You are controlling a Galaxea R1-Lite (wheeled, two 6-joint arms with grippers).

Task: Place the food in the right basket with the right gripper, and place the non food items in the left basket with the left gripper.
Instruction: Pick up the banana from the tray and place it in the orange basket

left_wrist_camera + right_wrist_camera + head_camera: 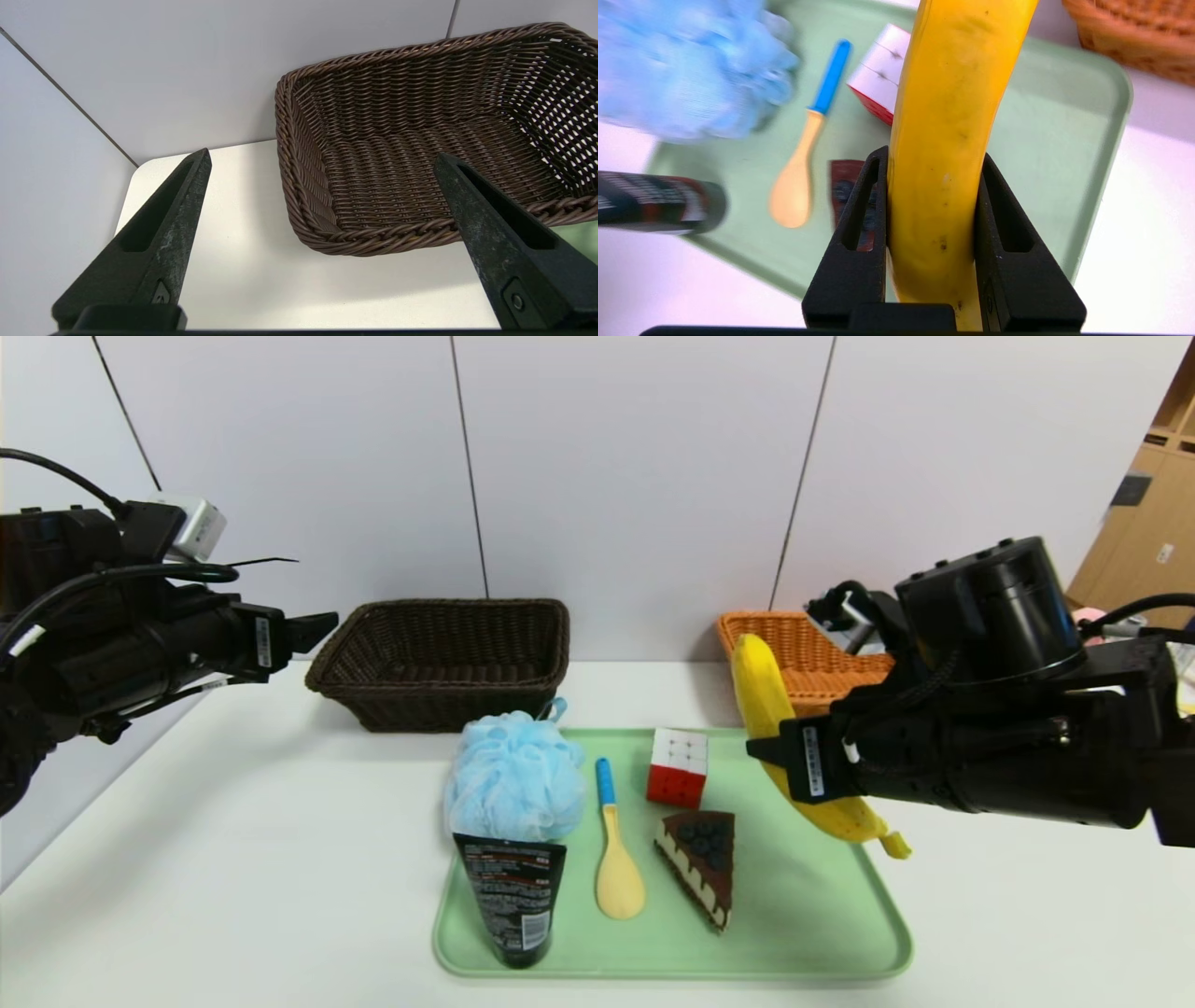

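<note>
My right gripper [767, 749] is shut on the yellow banana [761, 695] and holds it above the right edge of the green tray [822, 933]; the wrist view shows the banana [945, 140] clamped between both fingers. The orange-tan basket [803, 658] stands behind it. On the tray lie the cake slice [702, 863], puzzle cube [678, 766], yellow spoon with blue handle [614, 859], blue pouf [513, 779] and black tube [512, 901]. My left gripper [322, 623] is open and empty, hovering left of the dark brown basket [439, 658], which shows empty in the left wrist view [420, 140].
The white table [233, 859] ends at a wall just behind both baskets. A wooden shelf [1148, 523] stands at the far right.
</note>
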